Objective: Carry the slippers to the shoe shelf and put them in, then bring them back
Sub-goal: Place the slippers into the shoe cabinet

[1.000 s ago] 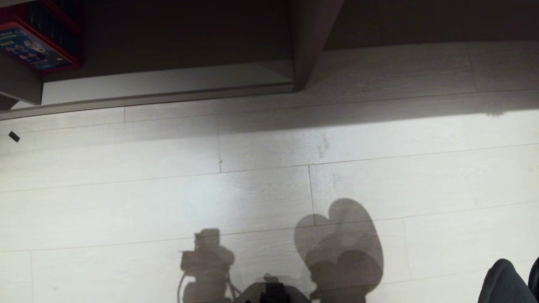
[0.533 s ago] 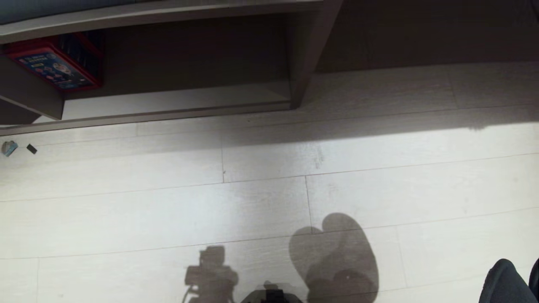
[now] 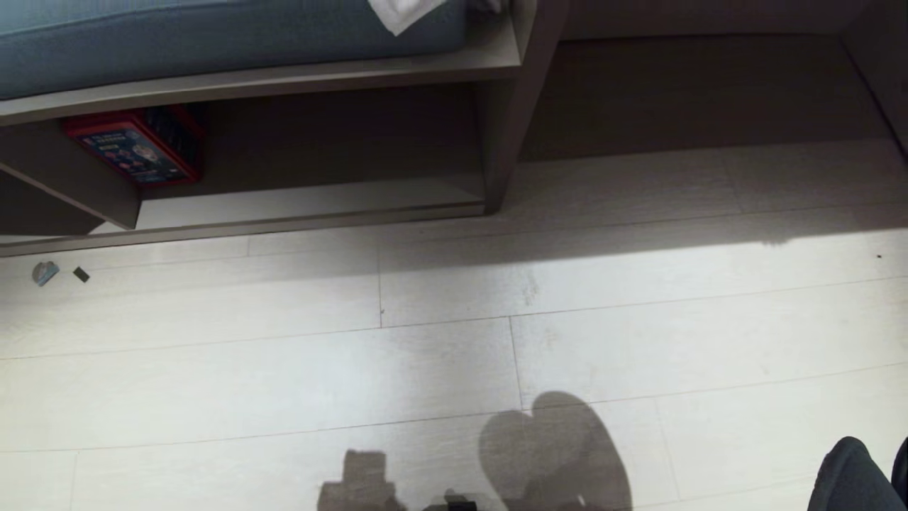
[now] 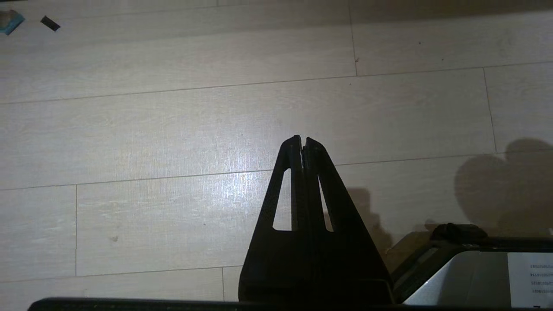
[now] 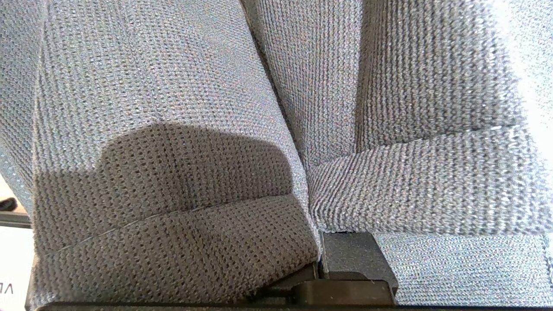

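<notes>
We look down on a pale plank floor (image 3: 440,305) from the head view, with the shoe shelf (image 3: 312,199) running along the far edge at about eleven o'clock. An upright divider (image 3: 507,128) closes the shelf's open cubby on its three o'clock side. A red box (image 3: 135,145) with a printed blue face stands deep in the cubby toward nine o'clock. A blue cushion (image 3: 177,35) lies on the unit's top, with a white cloth (image 3: 404,13) on its right end. Two small scraps lie on the floor just in front of the shelf at nine o'clock: a blue-grey bit (image 3: 45,272) and, just beside it, a dark chip (image 3: 81,275).

Our left claw (image 4: 303,142) hangs over bare floor, its two black fingers pressed tip to tip and gripping nothing.

Our right claw is clenched on the slippers (image 5: 173,129), whose grey knit cloth fills the right wrist view; only a dark block of the claw's body shows beneath the cloth, at about six o'clock. Two slippers lie side by side there, touching along a seam. In the head view we see their tips in the bottom right corner and their rounded shadow (image 3: 557,451) on the floor at six o'clock, well apart from the shelf.
</notes>
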You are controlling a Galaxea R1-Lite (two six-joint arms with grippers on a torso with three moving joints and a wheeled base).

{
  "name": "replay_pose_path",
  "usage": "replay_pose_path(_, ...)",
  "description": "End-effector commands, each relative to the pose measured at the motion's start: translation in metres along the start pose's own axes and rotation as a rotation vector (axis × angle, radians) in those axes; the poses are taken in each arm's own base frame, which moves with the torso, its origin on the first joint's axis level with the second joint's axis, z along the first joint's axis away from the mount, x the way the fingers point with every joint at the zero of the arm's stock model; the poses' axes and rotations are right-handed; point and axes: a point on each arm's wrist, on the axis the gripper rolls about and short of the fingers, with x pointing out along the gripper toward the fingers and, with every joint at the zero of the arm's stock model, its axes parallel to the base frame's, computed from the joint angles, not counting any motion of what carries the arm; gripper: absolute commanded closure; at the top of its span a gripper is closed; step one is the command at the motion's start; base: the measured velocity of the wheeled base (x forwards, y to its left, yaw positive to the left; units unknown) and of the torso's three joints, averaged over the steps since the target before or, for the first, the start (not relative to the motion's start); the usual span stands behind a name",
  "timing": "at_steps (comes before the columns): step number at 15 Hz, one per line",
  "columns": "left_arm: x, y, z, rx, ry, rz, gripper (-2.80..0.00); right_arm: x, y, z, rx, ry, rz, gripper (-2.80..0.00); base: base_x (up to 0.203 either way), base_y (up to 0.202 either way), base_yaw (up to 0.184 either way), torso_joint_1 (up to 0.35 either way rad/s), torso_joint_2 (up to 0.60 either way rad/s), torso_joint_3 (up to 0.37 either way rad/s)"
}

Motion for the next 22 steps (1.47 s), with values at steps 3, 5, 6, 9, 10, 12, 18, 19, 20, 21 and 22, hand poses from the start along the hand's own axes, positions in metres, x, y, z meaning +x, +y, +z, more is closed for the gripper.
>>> replay_pose_path(3, 0.0001, 0.0, 0.0001, 0.0, 0.0, 0.0, 0.0, 0.0002, 0.0, 0.0001, -0.001, 0.002, 0.001, 0.0, 0.0, 0.0, 0.0, 0.001, 0.0, 0.208)
replay_pose_path(5, 0.0, 0.0, 0.0001, 0.0, -0.001, 0.0, 0.0, 0.0002, 0.0, 0.0001, 0.0, 0.002, 0.001, 0.0, 0.0, 0.0, 0.0, 0.0, 0.0, 0.202)
replay_pose_path(6, 0.0001, 0.0, 0.0001, 0.0, 0.0, 0.0, 0.0, 0.0002, 0.0, 0.0001, 0.0, 0.002, 0.001, 0.0, 0.0, 0.0, 0.0, 0.006, 0.0, 0.199)
replay_pose_path(9, 0.0001, 0.0, 0.0001, 0.0, 0.0, 0.0, 0.0, 0.0002, 0.0, 0.0001, 0.002, 0.002, -0.001, 0.0, 0.0, 0.0, 0.0, 0.001, 0.0, 0.202)
replay_pose_path(10, 0.0001, 0.0, 0.0001, 0.0, 0.0, 0.0, 0.0, 0.0002, 0.0, 0.0001, 0.0, 0.002, 0.001, 0.0, 0.0, 0.0, 0.0, 0.002, 0.0, 0.204)
replay_pose_path(12, 0.0001, 0.0, 0.0001, 0.0, 0.0, 0.0, 0.0, 0.0002, 0.0, 0.0001, 0.002, 0.002, -0.001, 0.0, 0.0, 0.0, 0.0, 0.005, 0.0, 0.204)
replay_pose_path(18, 0.0, 0.0, 0.0001, 0.0, 0.0, 0.0, 0.0, 0.0002, -0.0001, -0.0001, 0.002, 0.004, -0.002, 0.0, 0.0, 0.0, 0.0, 0.001, 0.0, 0.201)
replay_pose_path(19, 0.0, 0.0, 0.0001, 0.0, 0.0, 0.0, 0.0, 0.0002, -0.0001, -0.0001, 0.002, 0.004, -0.002, 0.0, 0.0, 0.0, 0.0, 0.005, 0.0, 0.212)
replay_pose_path(20, 0.0001, 0.0, 0.0001, 0.0, 0.0, 0.0, 0.0, 0.0002, -0.0001, -0.0001, 0.002, 0.004, -0.002, 0.0, 0.0, 0.0, 0.0, 0.007, 0.0, 0.203)
replay_pose_path(21, 0.0, 0.0, 0.0001, 0.0, -0.001, 0.0, 0.0, 0.0002, -0.0001, -0.0001, 0.002, 0.004, -0.002, 0.0, 0.0, 0.0, 0.0, 0.001, 0.0, 0.204)
replay_pose_path(22, 0.0001, 0.0, 0.0001, 0.0, 0.0, 0.0, 0.0, 0.0002, -0.0001, -0.0001, 0.002, 0.004, -0.002, 0.0, 0.0, 0.0, 0.0, 0.004, 0.0, 0.203)
